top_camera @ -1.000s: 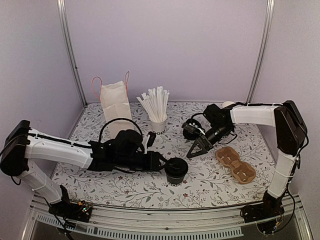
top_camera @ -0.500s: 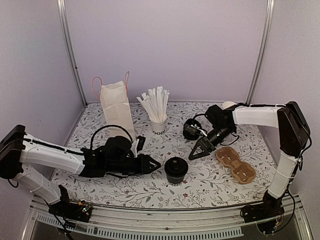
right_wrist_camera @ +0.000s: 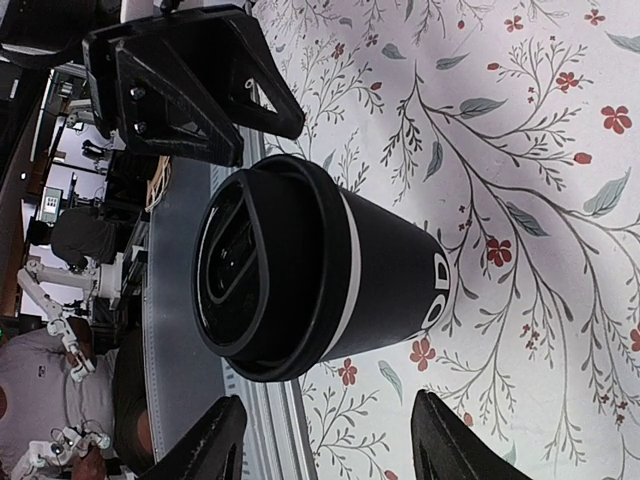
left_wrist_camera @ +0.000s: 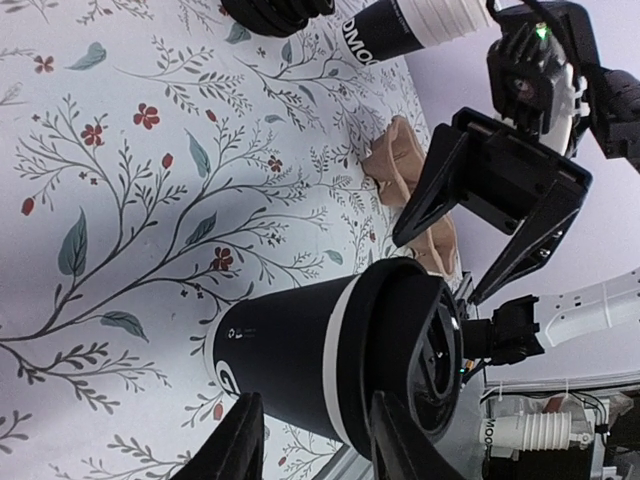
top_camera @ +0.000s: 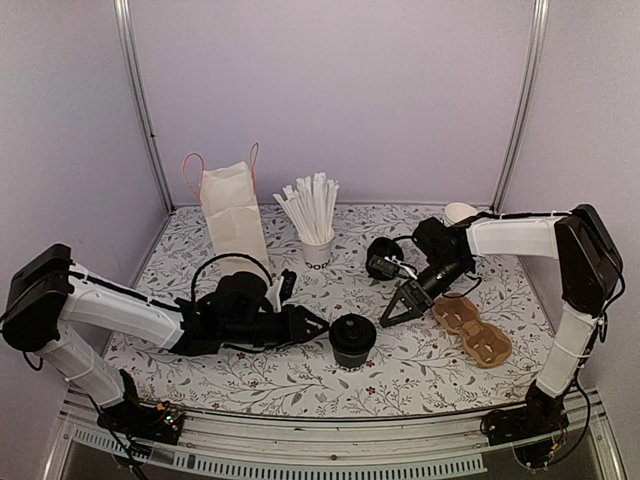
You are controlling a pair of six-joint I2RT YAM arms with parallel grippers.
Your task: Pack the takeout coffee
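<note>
The left arm lies low and reaches far across the flowery table (top_camera: 250,375). The left gripper (top_camera: 316,325) has its jaws partly open, and nothing is in them. Just past its tips stands the takeout coffee (top_camera: 352,338). It is a black paper cup with a thin white ring and a round, shiny black plastic lid. It stands upright between the two grippers, and neither one grips it. The right gripper (top_camera: 390,315) tilts down toward it from the other side, jaws wide apart and empty. Behind those jaws lies a brown, bumpy cup tray (top_camera: 472,328).
</note>
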